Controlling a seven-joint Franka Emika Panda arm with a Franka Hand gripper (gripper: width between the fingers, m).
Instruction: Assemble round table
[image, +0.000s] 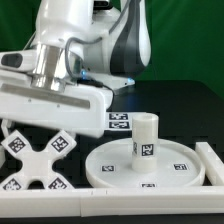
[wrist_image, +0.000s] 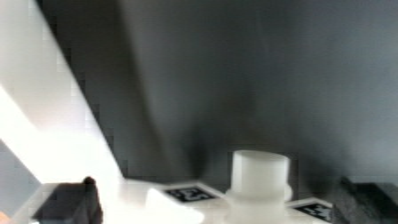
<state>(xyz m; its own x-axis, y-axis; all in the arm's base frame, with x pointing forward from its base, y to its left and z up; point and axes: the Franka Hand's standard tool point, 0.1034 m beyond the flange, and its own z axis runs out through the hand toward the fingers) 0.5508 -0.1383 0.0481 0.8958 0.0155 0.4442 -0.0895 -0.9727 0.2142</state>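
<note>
Can't see the gripper (image: 50, 80) jaws
Cross-shaped piece at exterior frame's left covers them; it is cropped lower left.

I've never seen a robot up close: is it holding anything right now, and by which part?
Cannot be told. The gripper hangs near the cross-shaped part, its fingertips hidden; the post stands free on the disc.

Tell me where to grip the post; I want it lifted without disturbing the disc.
Probably its bare upper part, coming straight down from above: the post stands upright on the disc, so its round sides stand clear and nothing covers the top.
</note>
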